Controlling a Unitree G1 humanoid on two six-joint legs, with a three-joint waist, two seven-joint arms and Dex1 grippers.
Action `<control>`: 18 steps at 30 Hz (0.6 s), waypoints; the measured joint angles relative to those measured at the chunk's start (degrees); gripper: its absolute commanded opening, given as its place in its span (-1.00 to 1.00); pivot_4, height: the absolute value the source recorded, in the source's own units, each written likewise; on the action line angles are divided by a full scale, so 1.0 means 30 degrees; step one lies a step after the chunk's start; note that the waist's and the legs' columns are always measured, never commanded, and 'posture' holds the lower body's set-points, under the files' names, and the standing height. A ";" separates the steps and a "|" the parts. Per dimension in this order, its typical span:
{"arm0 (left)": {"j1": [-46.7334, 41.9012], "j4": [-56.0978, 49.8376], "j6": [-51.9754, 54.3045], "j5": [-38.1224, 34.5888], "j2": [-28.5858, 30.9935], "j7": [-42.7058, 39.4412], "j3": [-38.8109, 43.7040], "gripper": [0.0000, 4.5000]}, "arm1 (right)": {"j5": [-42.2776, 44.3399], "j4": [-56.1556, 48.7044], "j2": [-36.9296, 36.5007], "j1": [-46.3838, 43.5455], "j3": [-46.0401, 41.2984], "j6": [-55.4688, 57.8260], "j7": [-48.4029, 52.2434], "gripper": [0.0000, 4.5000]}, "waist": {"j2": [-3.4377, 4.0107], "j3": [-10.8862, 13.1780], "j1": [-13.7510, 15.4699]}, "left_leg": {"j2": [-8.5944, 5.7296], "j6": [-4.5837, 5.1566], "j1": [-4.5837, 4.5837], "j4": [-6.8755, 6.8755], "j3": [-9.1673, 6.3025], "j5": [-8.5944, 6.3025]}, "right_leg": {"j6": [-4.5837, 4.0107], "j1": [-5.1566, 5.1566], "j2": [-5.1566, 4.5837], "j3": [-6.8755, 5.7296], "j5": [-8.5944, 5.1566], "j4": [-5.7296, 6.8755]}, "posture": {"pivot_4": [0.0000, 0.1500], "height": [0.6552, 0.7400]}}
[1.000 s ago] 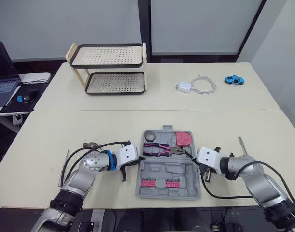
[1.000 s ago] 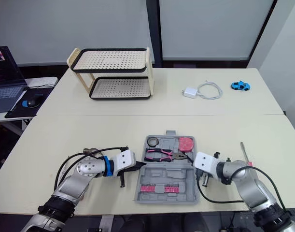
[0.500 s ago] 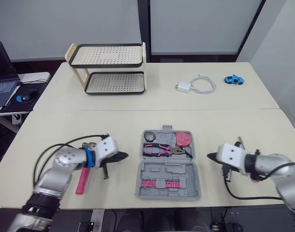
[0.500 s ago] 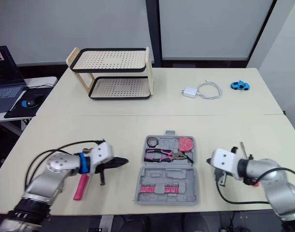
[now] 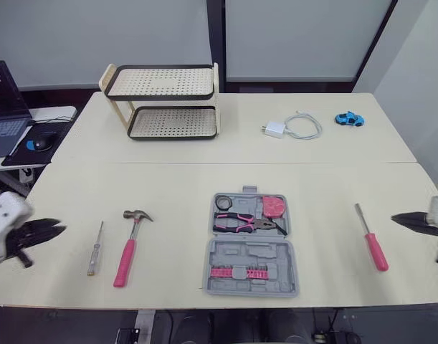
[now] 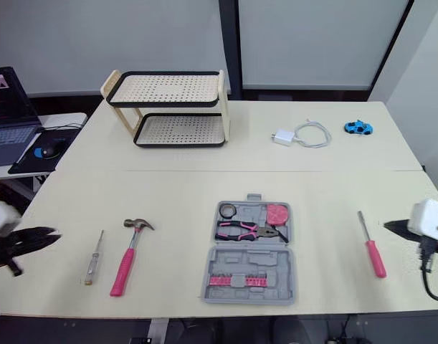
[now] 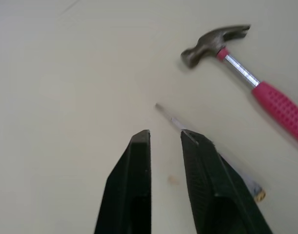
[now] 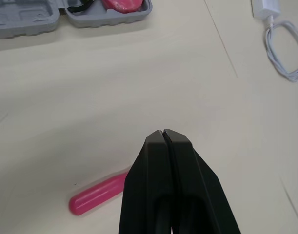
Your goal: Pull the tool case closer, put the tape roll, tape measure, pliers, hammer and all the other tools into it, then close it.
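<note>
The grey tool case (image 5: 251, 256) lies open near the table's front edge. It holds a black tape roll (image 5: 222, 203), a pink tape measure (image 5: 274, 206), pink pliers (image 5: 244, 223) and a row of pink bits (image 5: 236, 272). A pink-handled hammer (image 5: 129, 238) and a thin screwdriver (image 5: 94, 249) lie to its left. On the case's right lies a pink screwdriver (image 5: 371, 239). My left gripper (image 7: 166, 136) is at the far left, narrowly open and empty, beside the thin screwdriver (image 7: 174, 122). At the far right my right gripper (image 8: 163, 132) is shut on nothing, just past the pink screwdriver's handle (image 8: 97, 196).
A two-tier perforated rack (image 5: 165, 100) stands at the back left. A white charger with its cable (image 5: 292, 127) and a blue toy car (image 5: 347, 118) lie at the back right. A laptop and mouse (image 5: 11, 125) sit on a side table at left.
Both arms have drawn outward from the case's sides to the table's far left and right edges. The hammer and both screwdrivers have come into plain view.
</note>
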 measured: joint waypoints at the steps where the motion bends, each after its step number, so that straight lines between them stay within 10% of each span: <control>1: 0.0118 0.0414 -0.0035 -0.0001 0.0038 -0.0028 0.0115 -0.02 | 0.0025 0.0375 -0.0089 0.0189 -0.0216 -0.0193 0.0293 -0.59 | 0.0001 0.0001 0.0008 | 0.0000 0.0001 0.0000 0.0000 0.0010 0.0000 | 0.0000 0.0008 -0.0003 0.0002 0.0000 -0.0001 | 1.00 1.00; 8: 0.1195 0.2951 -0.0305 -0.0029 0.0113 -0.0232 0.0603 0.98 | -0.0349 0.4399 -0.1081 0.1170 -0.1520 -0.1826 0.1928 0.54 | -0.0003 0.0002 -0.0045 | 0.0003 0.0008 0.0045 -0.0007 0.0045 -0.0006 | 0.0000 0.0024 0.0017 0.0003 0.0000 0.0004 | 1.00 1.00; 11: 0.1313 0.2974 -0.0316 -0.0119 0.0113 -0.0158 0.0612 1.00 | -0.0477 0.4858 -0.1177 0.1141 -0.1496 -0.2157 0.1946 0.97 | 0.0000 0.0001 -0.0060 | 0.0010 0.0007 0.0053 -0.0007 0.0059 -0.0006 | 0.0000 0.0028 0.0013 0.0021 0.0000 0.0009 | 1.00 1.00; 18: 0.1537 0.2969 -0.0319 -0.0160 0.0106 0.0075 0.0622 1.00 | -0.0519 0.4346 -0.1323 0.0978 -0.0920 -0.1939 0.1863 0.97 | 0.0000 0.0001 -0.0060 | 0.0014 0.0007 0.0052 -0.0007 0.0061 -0.0007 | 0.0000 0.0026 0.0011 0.0023 0.0000 0.0005 | 1.00 1.00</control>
